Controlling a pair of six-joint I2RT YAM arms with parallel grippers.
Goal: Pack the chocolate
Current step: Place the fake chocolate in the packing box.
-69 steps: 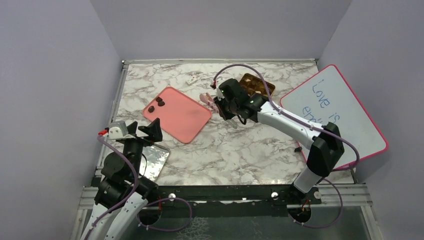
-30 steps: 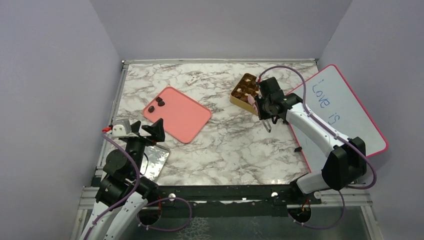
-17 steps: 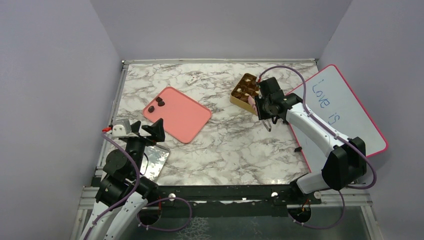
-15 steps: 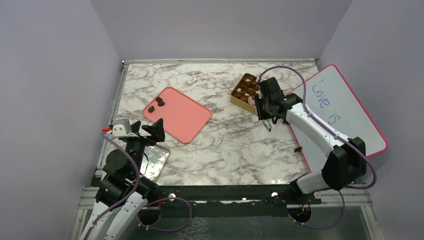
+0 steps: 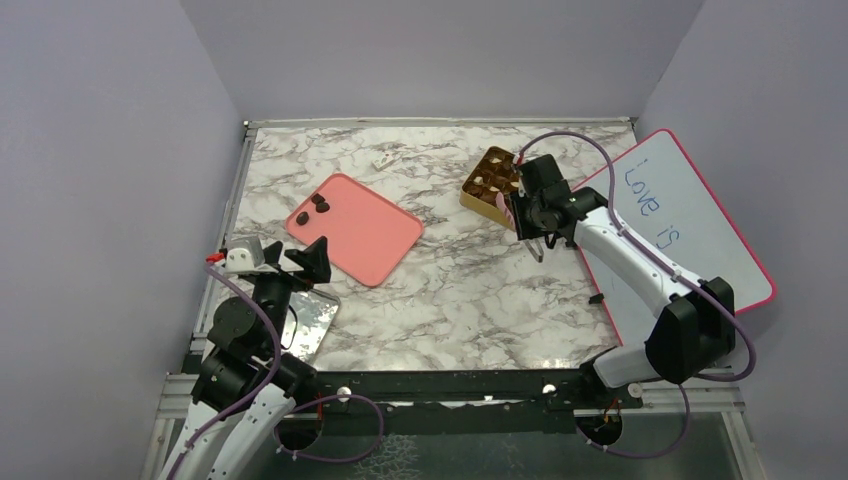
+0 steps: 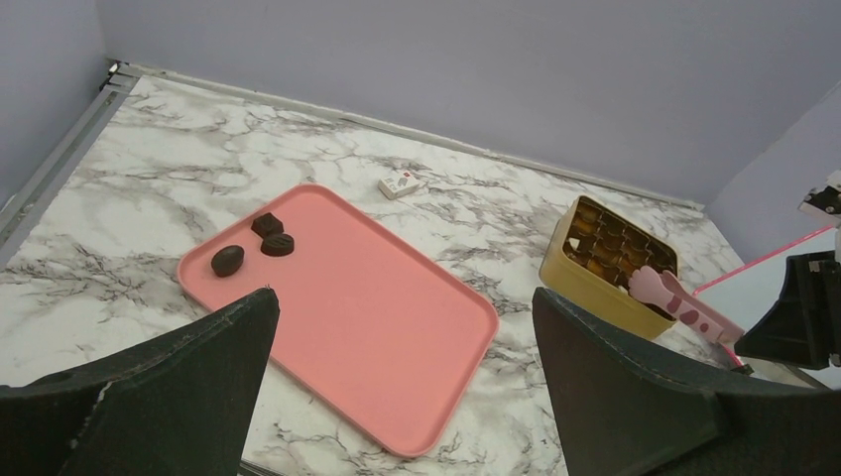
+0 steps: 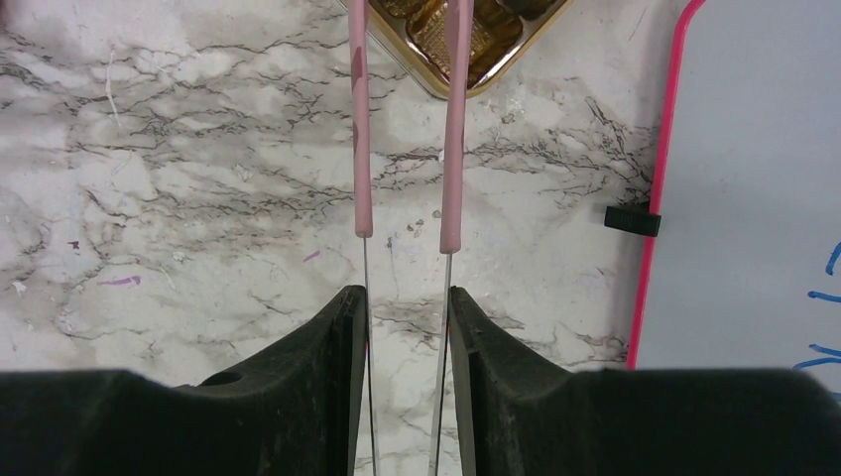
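Three dark pieces of chocolate [image 5: 312, 208] [image 6: 266, 225] lie at the far left corner of the pink tray [image 5: 365, 235] [image 6: 397, 327]. A brown insert with mostly empty cells fills the gold box [image 5: 487, 184] [image 6: 595, 260]. My right gripper [image 5: 530, 210] [image 7: 405, 296] is shut on the pink tweezers [image 7: 362, 149] [image 6: 679, 302], whose two arms stand apart. Their tips reach over the box's near edge. The tips run out of the right wrist view. My left gripper [image 5: 292, 256] [image 6: 402, 297] hangs open near its base, short of the tray, with nothing in it.
A pink-rimmed whiteboard [image 5: 680, 230] with blue writing lies at the right, a small black clip [image 7: 632, 219] at its edge. A small white packet [image 6: 400, 183] sits at the back. A shiny metal plate [image 5: 315, 320] lies by the left arm.
Since the earliest frame my right arm has swung right with the tweezers, from the tray's edge to the gold box. Over the last second it has stayed nearly still. The left arm has not moved.
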